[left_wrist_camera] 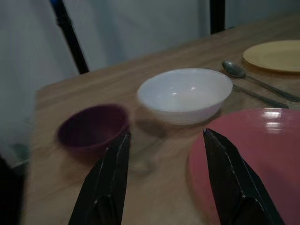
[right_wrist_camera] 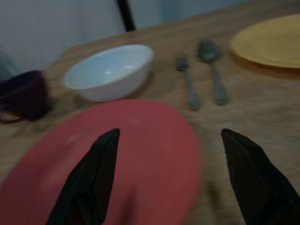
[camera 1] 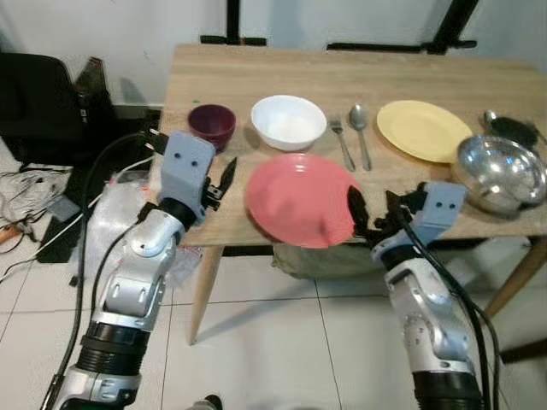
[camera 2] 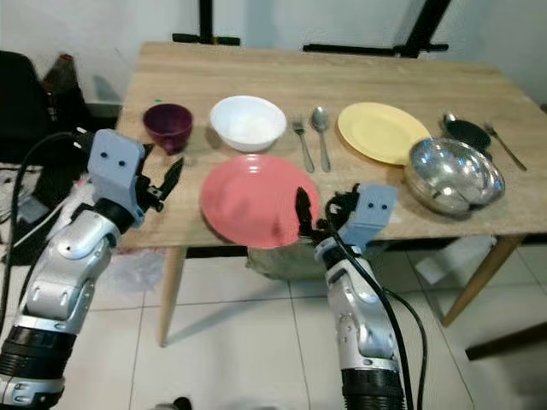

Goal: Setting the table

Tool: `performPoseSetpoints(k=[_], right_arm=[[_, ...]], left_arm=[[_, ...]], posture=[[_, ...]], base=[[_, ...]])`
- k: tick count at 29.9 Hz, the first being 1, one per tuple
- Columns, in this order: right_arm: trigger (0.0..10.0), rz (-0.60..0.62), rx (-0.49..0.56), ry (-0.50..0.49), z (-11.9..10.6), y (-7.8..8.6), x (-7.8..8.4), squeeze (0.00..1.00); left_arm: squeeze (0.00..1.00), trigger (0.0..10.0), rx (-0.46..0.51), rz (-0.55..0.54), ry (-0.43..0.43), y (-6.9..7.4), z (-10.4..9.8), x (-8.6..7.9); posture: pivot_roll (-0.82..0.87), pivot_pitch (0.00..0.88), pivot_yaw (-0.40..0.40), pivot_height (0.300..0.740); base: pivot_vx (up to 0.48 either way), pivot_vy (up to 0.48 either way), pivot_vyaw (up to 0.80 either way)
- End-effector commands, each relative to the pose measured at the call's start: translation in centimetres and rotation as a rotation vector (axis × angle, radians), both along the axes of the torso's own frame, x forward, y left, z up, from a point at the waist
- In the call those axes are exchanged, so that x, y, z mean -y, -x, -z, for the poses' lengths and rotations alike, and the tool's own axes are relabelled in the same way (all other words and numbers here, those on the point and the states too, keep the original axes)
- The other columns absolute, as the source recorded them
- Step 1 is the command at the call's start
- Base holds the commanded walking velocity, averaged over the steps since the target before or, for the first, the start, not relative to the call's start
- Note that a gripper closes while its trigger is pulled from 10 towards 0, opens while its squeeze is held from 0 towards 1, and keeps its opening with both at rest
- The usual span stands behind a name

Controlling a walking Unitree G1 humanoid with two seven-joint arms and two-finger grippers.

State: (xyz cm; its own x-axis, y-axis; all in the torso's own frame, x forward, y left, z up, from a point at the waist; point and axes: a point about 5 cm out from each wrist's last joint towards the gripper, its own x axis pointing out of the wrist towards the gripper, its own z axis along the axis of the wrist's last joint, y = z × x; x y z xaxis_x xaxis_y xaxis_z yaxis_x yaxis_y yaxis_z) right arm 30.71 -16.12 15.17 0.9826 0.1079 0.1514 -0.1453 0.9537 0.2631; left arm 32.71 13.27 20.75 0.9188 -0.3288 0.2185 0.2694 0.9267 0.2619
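Right gripper [camera 2: 314, 213]: fingers spread wide, empty, at pink plate [camera 1: 299, 198] overhanging table's [camera 1: 256, 73] near edge; advise gripping rim squarely, lifting level

A round pink plate [camera 1: 299, 198] lies flat at the counter's [camera 1: 282, 77] near edge, overhanging it slightly, before a white bowl [camera 1: 288, 121].

Floor: white glossy square tiles [camera 1: 282, 342] with dark grout lines, under the bench.
Bag: black soft fabric bag [camera 1: 38, 98], left of the bench, against the wall.
Cables: tangle of white and grey cables [camera 1: 34, 192], on the floor below the black bag.
Wrap: crumpled clear plastic wrap [camera 1: 115, 222], on the floor beside the bench's left leg.
Wall: plain white wall [camera 1: 111, 34], behind the bench.
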Motion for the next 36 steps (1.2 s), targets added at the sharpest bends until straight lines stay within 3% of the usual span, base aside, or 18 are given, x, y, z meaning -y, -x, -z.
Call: performPoseSetpoints(k=[1, 11, 20, 30, 36], right_arm=[[10.0, 0.033, 0.005, 0.009, 0.0, 0.2, 0.7, 0.06], [10.0, 0.037, 0.002, 0.010, 0.2, 0.2, 0.8, 0.06], [10.0, 0.044, -0.008, 0.022, 0.6, 0.3, 1.0, 0.06], [10.0, 0.077, -0.019, 0.062, 0.9, 0.5, 2.1, 0.06], [10.0, 0.108, -0.029, 0.102, 1.1, 0.4, 3.2, 0.06]], left_arm=[[0.00, 10.0, -0.001, 0.042, -0.012, 0.3, 0.3, 0.8], [0.00, 10.0, 0.002, 0.089, -0.016, 0.6, 0.2, 1.4], [0.00, 10.0, -0.077, 0.426, 0.044, 3.4, -0.2, 2.8], [0.00, 10.0, -0.261, 0.733, 0.033, 6.4, 1.2, 2.1], [0.00, 10.0, -0.321, 0.706, 0.010, 5.3, 3.0, 2.8]], posture=[[-0.12, 0.051, -0.006, 0.740], [-0.12, 0.050, -0.003, 0.740], [-0.12, 0.049, -0.001, 0.740], [-0.11, 0.051, -0.001, 0.740], [-0.12, 0.053, -0.003, 0.740]], base=[[0.480, 0.000, 0.00], [0.412, 0.000, 0.00], [0.000, 0.000, 0.00], [0.000, 0.000, 0.00], [0.000, 0.000, 0.00]])
